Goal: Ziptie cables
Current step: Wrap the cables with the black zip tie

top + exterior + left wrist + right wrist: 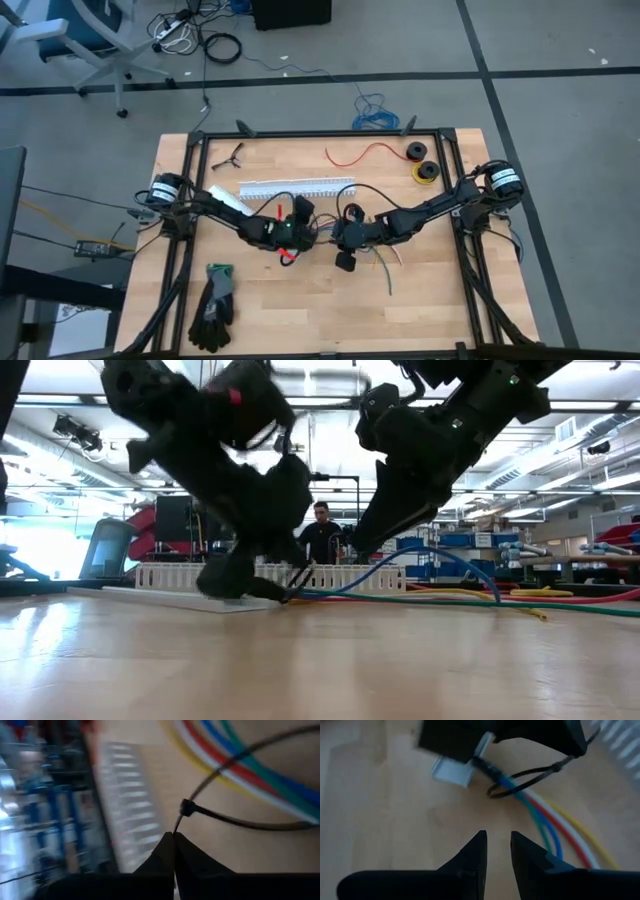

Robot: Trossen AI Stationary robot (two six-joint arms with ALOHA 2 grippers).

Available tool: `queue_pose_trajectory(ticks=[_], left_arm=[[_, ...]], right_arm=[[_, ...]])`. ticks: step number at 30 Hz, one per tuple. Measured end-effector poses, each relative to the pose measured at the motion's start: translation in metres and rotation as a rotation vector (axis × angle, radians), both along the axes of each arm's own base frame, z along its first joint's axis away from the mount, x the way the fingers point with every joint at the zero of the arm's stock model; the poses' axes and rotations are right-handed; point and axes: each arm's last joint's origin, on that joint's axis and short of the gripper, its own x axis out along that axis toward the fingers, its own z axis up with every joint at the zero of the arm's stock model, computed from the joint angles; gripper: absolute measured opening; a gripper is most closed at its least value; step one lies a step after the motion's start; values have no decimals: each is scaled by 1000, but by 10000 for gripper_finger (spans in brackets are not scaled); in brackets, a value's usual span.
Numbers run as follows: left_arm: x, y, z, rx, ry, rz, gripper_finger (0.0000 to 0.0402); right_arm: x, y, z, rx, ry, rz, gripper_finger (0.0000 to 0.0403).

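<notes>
The cables, thin blue, green, red, white and yellow wires with a dark-sleeved end, lie on the wooden table at its middle. A black zip tie is looped loosely around them, its head standing off to one side. My left gripper is shut on the tie's tail. My right gripper hovers open just right of the left one, above bare wood, short of the looped cables, with nothing between its fingers. My left gripper pinches the zip tie's thin tail between its two fingertips, just behind the head. The fingers slant down toward the table from its left side. The tail runs straight from the fingertips to the head, and the wide loop lies slack around the cables.
A white slotted channel lies just beyond the grippers. A single red wire and two tape rolls sit at the far right. Dark gloves lie at the near left. A person shows in the room beyond.
</notes>
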Motion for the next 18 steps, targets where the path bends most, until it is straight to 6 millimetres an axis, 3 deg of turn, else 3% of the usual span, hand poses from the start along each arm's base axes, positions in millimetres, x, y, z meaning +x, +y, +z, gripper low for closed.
queue_pose_trajectory(ticks=[3, 10, 14, 18], left_arm=[[3, -10, 10, 86, -26, 34, 2], [-5, -40, 13, 183, 10, 10, 1], [-9, -54, 14, 173, -25, -10, 1], [-11, -60, 14, 135, -67, -1, 1]], right_arm=[[1, 3, 2, -22, -33, -35, 75], [9, 2, 12, -29, -164, -46, 75], [13, -8, 15, -14, -203, -85, 75], [21, -16, 5, 55, -218, -130, 75]])
